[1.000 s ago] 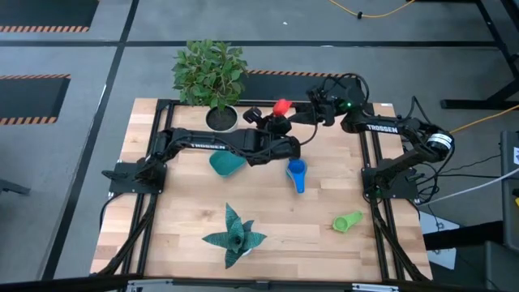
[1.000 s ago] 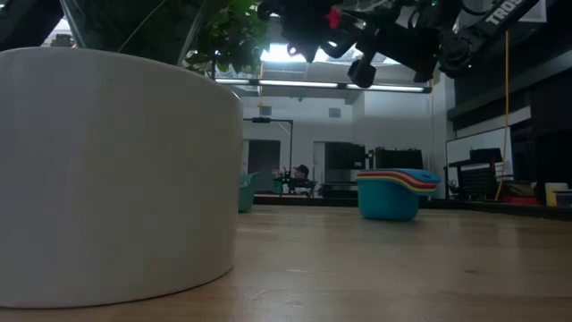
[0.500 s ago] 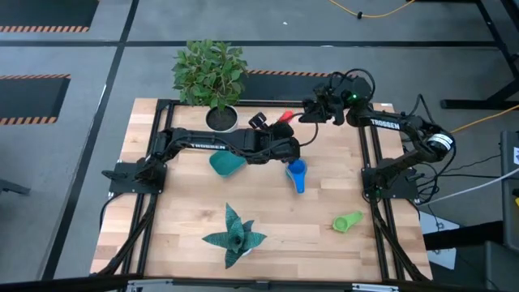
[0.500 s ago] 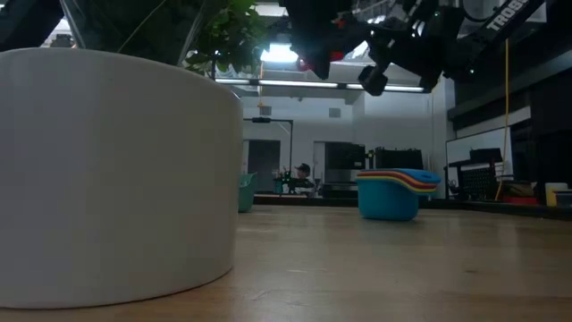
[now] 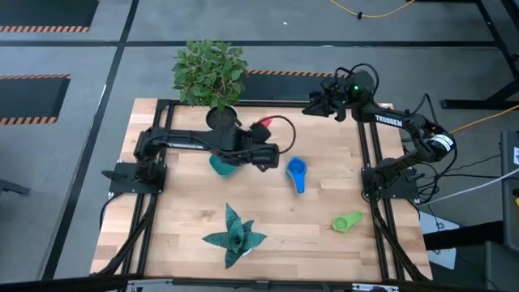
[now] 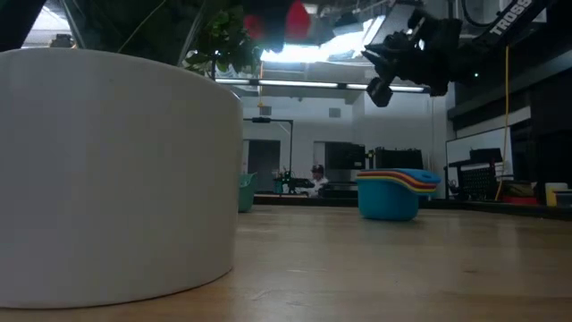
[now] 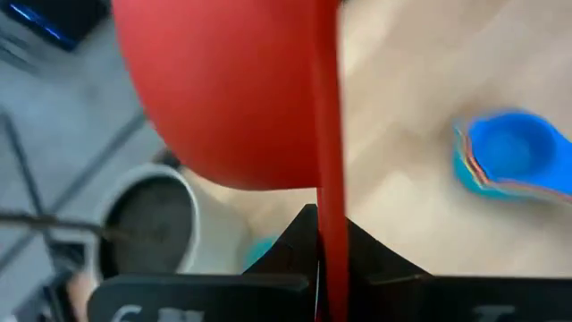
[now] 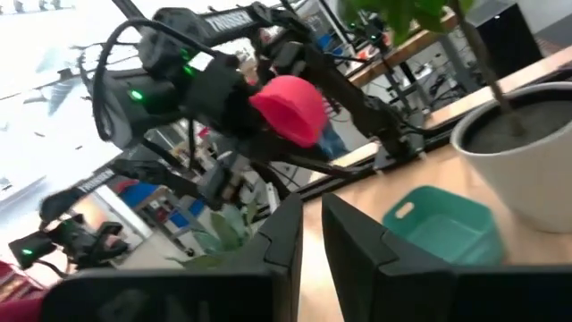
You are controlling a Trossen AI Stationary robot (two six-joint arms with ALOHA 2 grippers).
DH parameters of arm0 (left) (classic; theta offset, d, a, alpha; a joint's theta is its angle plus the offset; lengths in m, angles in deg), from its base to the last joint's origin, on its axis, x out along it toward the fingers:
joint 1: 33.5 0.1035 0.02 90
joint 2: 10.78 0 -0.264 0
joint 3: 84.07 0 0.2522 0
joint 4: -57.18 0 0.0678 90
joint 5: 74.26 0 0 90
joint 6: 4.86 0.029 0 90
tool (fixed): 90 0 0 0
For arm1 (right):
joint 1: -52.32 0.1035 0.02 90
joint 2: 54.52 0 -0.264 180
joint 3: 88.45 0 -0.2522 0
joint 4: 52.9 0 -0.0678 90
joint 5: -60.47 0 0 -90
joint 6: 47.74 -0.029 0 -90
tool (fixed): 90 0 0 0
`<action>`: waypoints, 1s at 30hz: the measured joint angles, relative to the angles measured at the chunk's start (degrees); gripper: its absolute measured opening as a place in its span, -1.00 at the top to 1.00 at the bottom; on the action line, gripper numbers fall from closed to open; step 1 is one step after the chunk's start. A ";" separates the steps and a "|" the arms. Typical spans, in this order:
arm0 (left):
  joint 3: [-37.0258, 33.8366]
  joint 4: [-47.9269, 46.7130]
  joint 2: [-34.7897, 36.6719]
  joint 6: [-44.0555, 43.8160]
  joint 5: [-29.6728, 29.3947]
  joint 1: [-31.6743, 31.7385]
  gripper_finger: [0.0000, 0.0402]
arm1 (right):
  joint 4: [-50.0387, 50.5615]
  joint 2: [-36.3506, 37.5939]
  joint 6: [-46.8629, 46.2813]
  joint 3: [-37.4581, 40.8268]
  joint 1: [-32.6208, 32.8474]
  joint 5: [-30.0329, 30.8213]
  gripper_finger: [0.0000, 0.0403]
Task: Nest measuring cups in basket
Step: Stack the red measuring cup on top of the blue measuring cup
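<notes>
My left gripper (image 5: 258,136) hangs above the table's middle, high up and to the right of the teal basket (image 5: 225,165), and is shut on a red measuring cup (image 5: 261,126). That cup fills the left wrist view (image 7: 223,89). A nested stack of cups with a blue one on top (image 5: 297,172) rests on the table to the right of the basket. A green cup (image 5: 347,221) lies on its side near the right edge. My right gripper (image 5: 310,106) is up at the far right with a narrow gap between its fingers (image 8: 311,234) and nothing in it. My left gripper pinches the red cup's thin handle (image 7: 329,241) between its two fingers. The handle runs along the fingers and the bowl (image 7: 223,98) stands out past their tips. The fingers slant down from the table's left. The cup is lifted clear of the table.
A white plant pot (image 5: 220,118) with a leafy plant (image 5: 209,73) stands at the far edge, close behind the basket; another white pot, nearer the front, fills the low view's left (image 6: 116,170). A teal-green leafy decoration (image 5: 233,235) lies near the front. Bare wood lies between the stack and the green cup.
My left gripper has drawn back toward the table's left and near side with the red cup and has turned, so the cup now hangs by the basket. My right gripper has swung away from it toward the far right corner.
</notes>
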 joint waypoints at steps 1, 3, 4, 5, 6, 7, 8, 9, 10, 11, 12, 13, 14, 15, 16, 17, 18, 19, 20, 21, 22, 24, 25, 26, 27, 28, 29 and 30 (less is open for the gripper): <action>0.00 -0.20 0.05 -1.08 1.88 -0.34 1.00 | 2.16 0.00 2.67 0.00 0.00 0.00 0.74; -0.03 0.04 -0.29 -2.61 5.15 -1.25 1.00 | 6.45 -0.02 8.22 0.00 0.03 0.00 0.74; -0.09 0.23 -0.37 -3.08 6.54 -1.76 1.00 | 8.46 -0.02 10.72 0.00 0.04 0.00 0.74; -0.07 0.80 -0.70 -3.62 7.54 -2.21 1.00 | 10.11 -0.02 12.31 0.00 0.04 0.02 0.74; 0.02 1.71 -1.20 -3.91 8.06 -2.80 1.00 | 11.54 -0.02 13.73 0.00 0.04 0.04 0.74; 0.00 2.60 -1.64 -4.11 8.49 -3.32 1.00 | 12.48 -0.02 14.80 0.00 0.04 0.05 0.74; -0.12 3.41 -2.02 -4.28 8.87 -3.76 1.00 | 12.84 -0.02 15.10 0.00 0.04 0.03 0.74; -0.13 4.61 -2.56 -4.46 8.94 -4.23 1.00 | 12.97 -0.02 15.08 0.00 0.04 0.06 0.74; -0.10 6.48 -2.98 -4.59 8.80 -4.61 1.00 | 13.02 -0.02 14.89 0.00 0.04 0.05 0.74; -0.09 7.88 -3.20 -4.63 8.86 -4.79 1.00 | 12.93 -0.02 14.81 0.00 0.04 0.06 0.74; -0.09 8.53 -3.34 -4.63 9.20 -4.93 1.00 | 12.79 -0.02 14.82 0.00 0.04 0.04 0.74; -0.11 9.08 -3.38 -4.70 9.41 -5.07 1.00 | 12.72 -0.02 14.80 0.00 0.04 0.04 0.74; -0.08 10.37 -3.63 -4.78 9.95 -5.05 1.00 | 12.74 -0.02 14.78 0.00 -0.05 0.02 0.74; 0.09 12.15 -3.94 -4.76 10.90 -4.97 1.00 | 12.74 -0.02 14.78 0.00 -0.17 0.00 0.74; 0.05 12.90 -4.27 -4.78 11.63 -4.95 1.00 | 12.74 -0.02 14.72 0.00 -0.23 0.00 0.74; -0.08 13.09 -4.52 -4.75 12.12 -4.95 1.00 | 12.74 -0.02 14.54 0.00 -0.28 0.02 0.74; -0.21 13.16 -4.56 -4.71 12.00 -5.07 1.00 | 12.74 -0.02 14.11 0.00 -0.30 0.01 0.74; -0.21 14.39 -4.53 -4.58 12.06 -5.22 1.00 | 12.72 -0.02 13.53 0.00 -0.31 0.02 0.74; -0.11 15.76 -4.41 -4.29 11.84 -5.37 1.00 | 12.72 -0.02 13.29 0.00 -0.33 0.00 0.74; -0.07 16.63 -4.31 -3.89 11.83 -5.55 1.00 | 12.72 -0.02 13.29 0.00 -0.33 0.00 0.74; -0.07 17.48 -4.29 -3.66 11.84 -5.83 1.00 | 12.74 -0.02 13.33 0.00 -0.33 0.00 0.74; -0.07 19.88 -4.31 -3.29 13.74 -6.24 1.00 | 12.72 -0.02 13.33 0.00 -0.30 -0.02 0.74; -0.07 20.54 -4.31 -3.17 15.83 -6.38 1.00 | 12.72 -0.02 13.31 0.00 -0.33 -0.01 0.74; -0.07 21.33 -4.29 -3.22 18.19 -6.54 1.00 | 12.67 -0.02 13.35 0.00 -0.33 0.00 0.74; -0.07 22.11 -4.29 -3.84 20.72 -6.72 1.00 | 12.28 -0.02 13.36 0.00 -0.33 0.00 0.74; -0.07 22.51 -4.29 -4.74 23.16 -6.92 1.00 | 11.32 -0.02 13.35 0.00 -0.33 0.01 0.74; -0.09 22.90 -4.29 -5.79 25.28 -7.17 1.00 | 9.81 -0.02 13.28 0.00 -0.33 0.02 0.74; -0.09 23.65 -4.29 -6.82 26.68 -7.41 1.00 | 7.96 -0.02 13.03 0.00 -0.34 0.02 0.74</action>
